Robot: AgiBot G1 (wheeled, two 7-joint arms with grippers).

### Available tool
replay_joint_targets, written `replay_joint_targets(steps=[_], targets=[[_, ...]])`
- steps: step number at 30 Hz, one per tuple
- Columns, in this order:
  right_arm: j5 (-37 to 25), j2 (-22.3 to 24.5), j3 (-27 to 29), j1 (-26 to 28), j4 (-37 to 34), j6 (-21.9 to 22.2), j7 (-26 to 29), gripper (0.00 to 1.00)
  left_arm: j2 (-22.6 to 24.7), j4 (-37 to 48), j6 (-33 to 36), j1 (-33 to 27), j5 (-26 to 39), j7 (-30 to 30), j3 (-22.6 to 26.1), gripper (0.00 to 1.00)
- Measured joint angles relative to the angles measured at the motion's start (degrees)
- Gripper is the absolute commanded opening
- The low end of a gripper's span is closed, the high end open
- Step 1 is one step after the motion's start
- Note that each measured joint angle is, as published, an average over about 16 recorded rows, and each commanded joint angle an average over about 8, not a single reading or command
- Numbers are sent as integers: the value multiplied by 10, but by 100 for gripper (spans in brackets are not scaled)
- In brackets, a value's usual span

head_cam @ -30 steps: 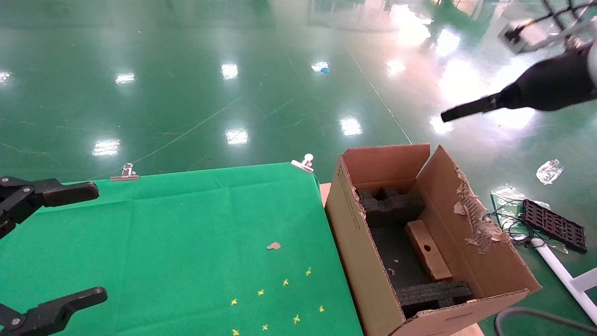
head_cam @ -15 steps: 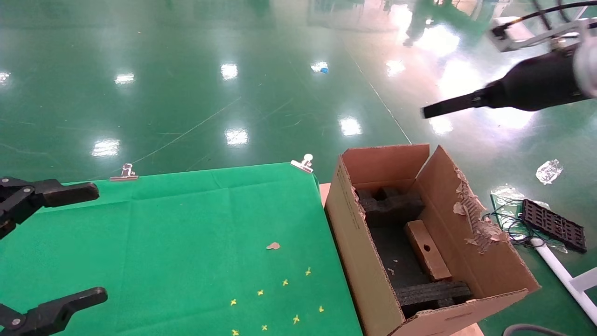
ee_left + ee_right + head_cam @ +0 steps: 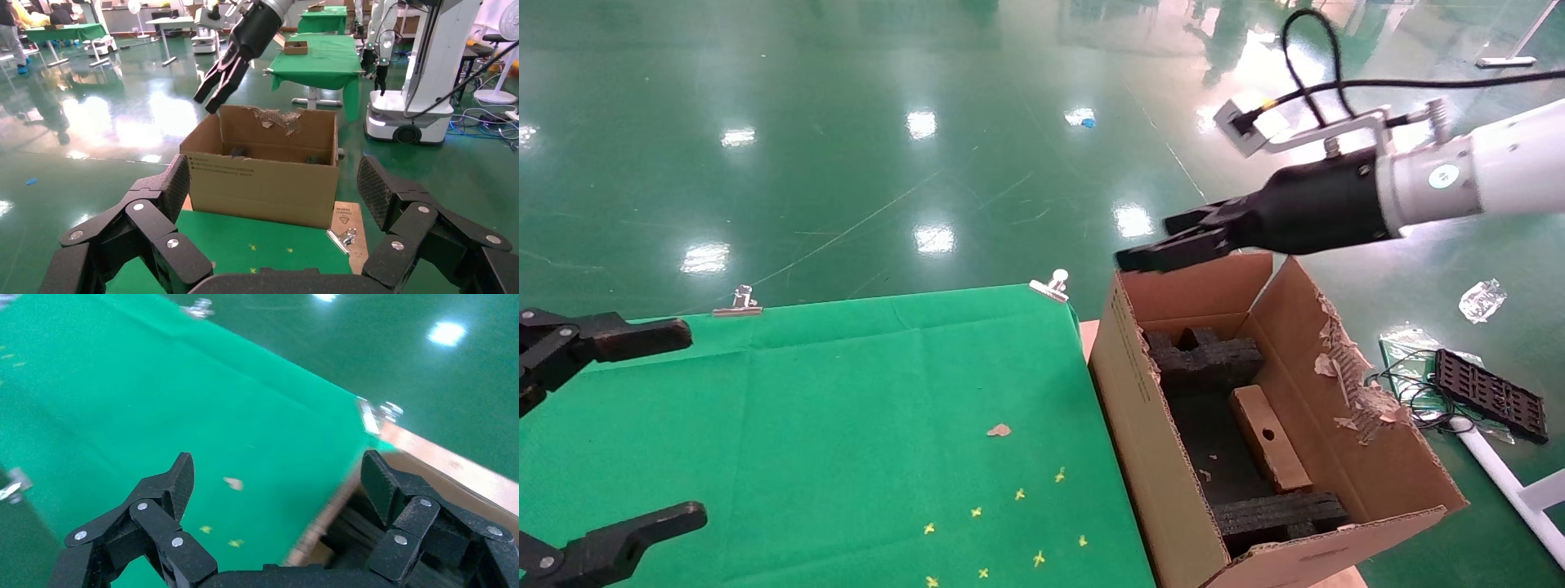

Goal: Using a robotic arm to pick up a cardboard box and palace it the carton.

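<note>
The carton (image 3: 1148, 457) stands open to the right of the green table (image 3: 846, 384), with black foam blocks (image 3: 1201, 359) inside. The small cardboard box (image 3: 1283, 461), with a round hole in its face, lies on the carton's floor between the foam blocks. My right gripper (image 3: 1147, 243) on the white arm is open and empty, hovering over the carton's far left corner. In the right wrist view its fingers (image 3: 179, 478) straddle the table cloth and the carton's rim (image 3: 321, 530). My left gripper (image 3: 693, 425) is parked open at the table's left. The carton also shows in the left wrist view (image 3: 263, 177).
Two metal clips (image 3: 736, 302) (image 3: 1050, 286) hold the cloth at the far edge. A brown scrap (image 3: 999, 429) and yellow marks (image 3: 1017, 494) lie on the cloth. On the floor to the right are a black grid (image 3: 1487, 392), cables and a white pole (image 3: 1500, 474).
My right arm has swung left from the upper right to above the carton's far left corner. The small box stays in the carton. The left gripper has not moved.
</note>
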Motion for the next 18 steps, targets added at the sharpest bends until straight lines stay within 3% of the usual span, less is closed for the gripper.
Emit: replay_joint_targets(steps=[18], targets=[[94,7,218,-211,155,-33,-113,100,0,0,0,0,0,0,1,100]])
